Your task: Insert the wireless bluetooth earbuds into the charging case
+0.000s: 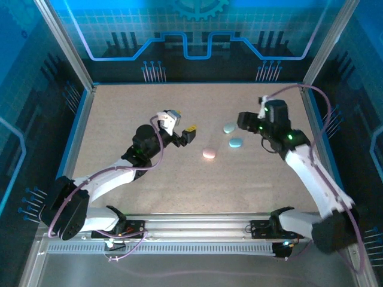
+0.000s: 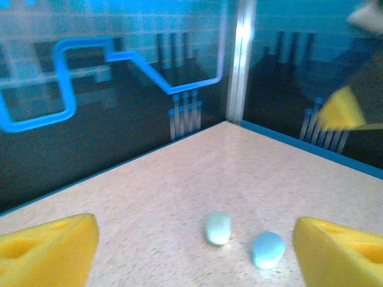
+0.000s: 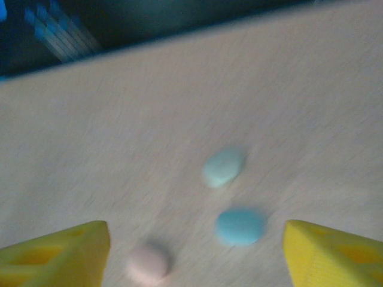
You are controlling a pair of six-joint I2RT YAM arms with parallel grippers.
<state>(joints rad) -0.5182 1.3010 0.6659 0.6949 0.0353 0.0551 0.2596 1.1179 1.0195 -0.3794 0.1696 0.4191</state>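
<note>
Three shut pebble-shaped charging cases lie mid-table: a pale teal case [image 1: 230,128] [image 2: 218,228] [image 3: 223,167], a blue case [image 1: 236,143] [image 2: 267,249] [image 3: 240,226] and a pink case [image 1: 209,153] [image 3: 146,263]. The earbuds are out of view. My left gripper [image 1: 182,122] [image 2: 197,257] hovers left of the cases, open, its yellow fingers [image 2: 54,251] wide apart with nothing between them. My right gripper [image 1: 245,122] [image 3: 194,251] hangs just right of the teal case, also open and empty, with the cases lying ahead of its yellow fingertips [image 3: 335,254].
The speckled tabletop [image 1: 149,179] is boxed in by blue-lit walls and metal posts [image 1: 66,48] at the sides and back. The right gripper's yellow finger [image 2: 341,110] shows across the table in the left wrist view. Cables loop off both arms.
</note>
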